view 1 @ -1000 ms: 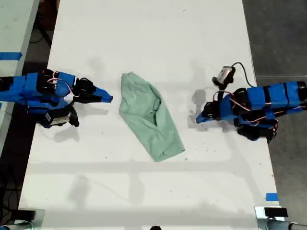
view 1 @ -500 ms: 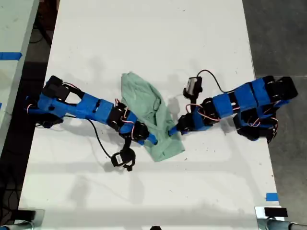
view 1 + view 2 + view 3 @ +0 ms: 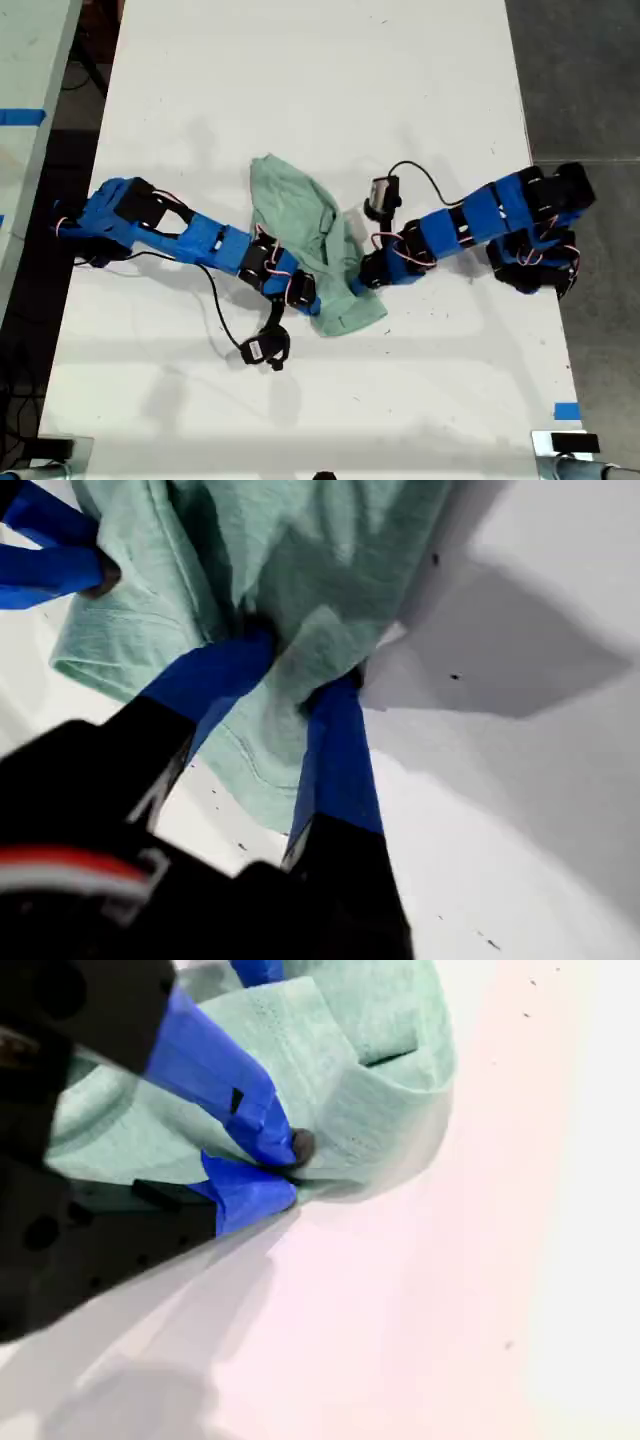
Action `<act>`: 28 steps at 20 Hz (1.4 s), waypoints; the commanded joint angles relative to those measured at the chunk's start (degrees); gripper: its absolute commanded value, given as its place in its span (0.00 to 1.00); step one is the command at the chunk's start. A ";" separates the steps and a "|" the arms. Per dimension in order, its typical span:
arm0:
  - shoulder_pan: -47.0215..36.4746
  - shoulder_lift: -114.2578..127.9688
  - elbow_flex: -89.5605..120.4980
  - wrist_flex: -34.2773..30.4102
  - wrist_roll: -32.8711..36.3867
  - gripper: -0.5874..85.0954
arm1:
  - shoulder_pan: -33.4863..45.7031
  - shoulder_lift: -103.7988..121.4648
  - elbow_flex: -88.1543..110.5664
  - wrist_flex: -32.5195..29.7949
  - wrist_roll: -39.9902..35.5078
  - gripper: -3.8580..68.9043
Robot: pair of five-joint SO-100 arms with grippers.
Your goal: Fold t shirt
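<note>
my first gripper (image 3: 300, 665) has its two blue jaws closing on a bunch of the small, soft, wrinkly, pale mint-green cloth t shirt (image 3: 300, 540). some cloth lies under the jaws too. my second gripper (image 3: 290, 1165) has its jaws pressed together on the thin edge of the same t shirt (image 3: 380, 1080), right where the cloth meets the table.

in the exterior view, my first gripper (image 3: 362, 278) comes in from the exterior view's right and my second gripper (image 3: 312, 303) from the exterior view's left. they are near each other, both at the lower end of the t shirt (image 3: 300, 215).

a second ago both arms were pulled back at the sides of the table, with my second gripper close to the t shirt. half a second ago they had reached it. now they sit a bit deeper in and the cloth is bunched up between them. the t shirt itself is in about the same spot, in the middle of the table (its top end has not moved at all).

i think this means the grab is nearly done and the fold can start soon. the t shirt is not folded yet. it looks crumpled, so the fold may come out messy.

the flat white table top (image 3: 300, 80) is bare but for the t shirt, the arms and their black wires. a small piece of blue tape (image 3: 566, 411) sits near its edge on the exterior view's right. past that edge is dark grey floor (image 3: 580, 80). on the exterior view's left is part of a pale second table (image 3: 30, 50).
</note>
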 commanded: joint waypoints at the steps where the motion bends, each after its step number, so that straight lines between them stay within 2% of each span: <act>1: 4.22 0.35 -1.67 0.35 3.78 0.00 | -2.64 -5.19 -6.86 -0.79 -0.97 0.07; 3: 6.24 1.23 -1.05 4.39 5.63 0.00 | -5.19 -11.43 -16.44 3.52 -0.70 0.07; 7: 9.67 7.73 1.49 13.27 4.13 0.00 | -8.26 -24.08 -41.57 17.75 -1.32 0.04; 9: 10.02 11.69 1.58 15.73 3.78 0.00 | -8.26 -22.76 -44.91 19.60 -1.58 0.03; 14: 6.77 21.09 2.29 21.18 3.96 0.00 | -6.24 -14.06 -45.97 18.63 -5.98 0.03; 19: 6.33 21.45 2.20 21.71 3.08 0.01 | -4.75 -13.80 -45.00 17.40 -6.68 0.03; 22: 8.96 14.85 0.53 24.43 -8.53 0.26 | -4.92 -14.33 -44.21 16.96 -6.15 0.03; 24: 10.02 10.72 -0.62 24.79 -11.95 0.30 | -4.92 -14.85 -43.86 16.79 -5.98 0.03; 27: 8.44 7.29 -2.29 18.98 -9.32 0.27 | -4.83 -15.73 -44.03 15.38 -6.15 0.03; 28: 7.47 5.71 -2.29 14.59 -3.87 0.11 | -4.83 -15.91 -44.12 15.12 -6.15 0.03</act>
